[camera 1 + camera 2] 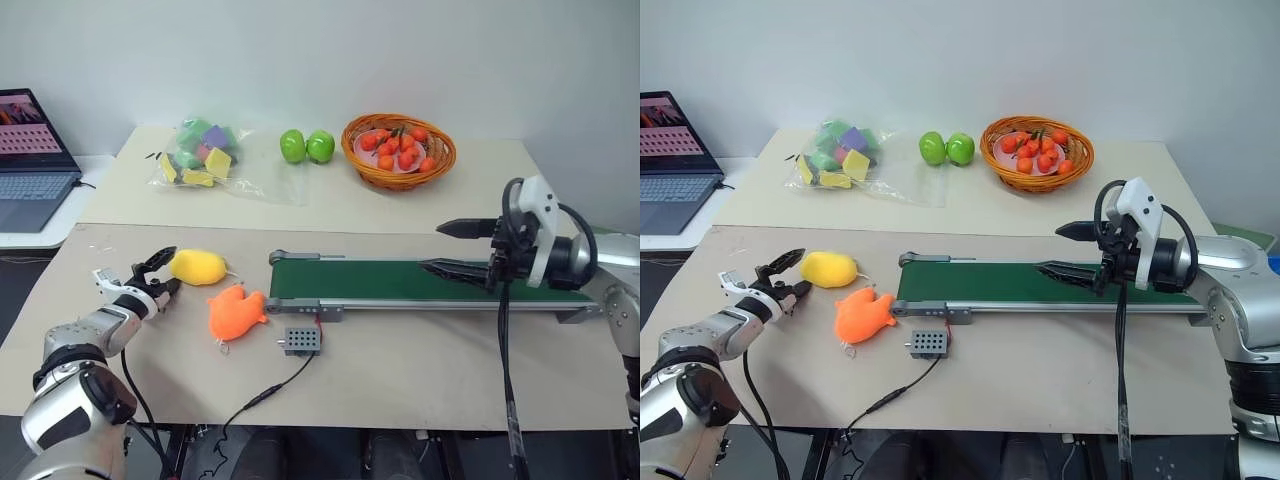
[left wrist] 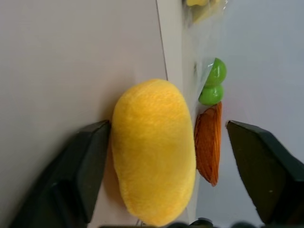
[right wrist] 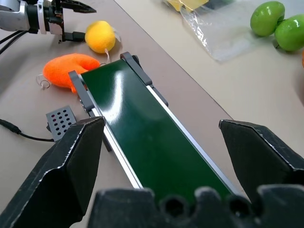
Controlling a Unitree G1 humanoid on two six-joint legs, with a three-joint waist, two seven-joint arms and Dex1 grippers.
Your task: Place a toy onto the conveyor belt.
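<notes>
Left eye view: my left gripper point(image 1: 160, 273) stands with its fingers apart right at the near end of the toy point(image 1: 197, 267), which lies on the table just beyond my fingertips, short of the conveyor belt point(image 1: 400, 281); my right gripper point(image 1: 452, 247) hangs over the belt's far stretch, fingers spread wide and empty. Left wrist view: the toy point(image 2: 154, 151) sits between my open fingers, one finger point(image 2: 90, 164) at its side, the other clear. Right wrist view: the conveyor belt point(image 3: 142, 128) runs out ahead of my parted fingers, the toy point(image 3: 100, 36) past its far end beside my left gripper point(image 3: 71, 21).

Table point(image 1: 420, 380) — toy point(image 1: 197, 267), conveyor belt point(image 1: 400, 281), control box point(image 1: 302, 341).
</notes>
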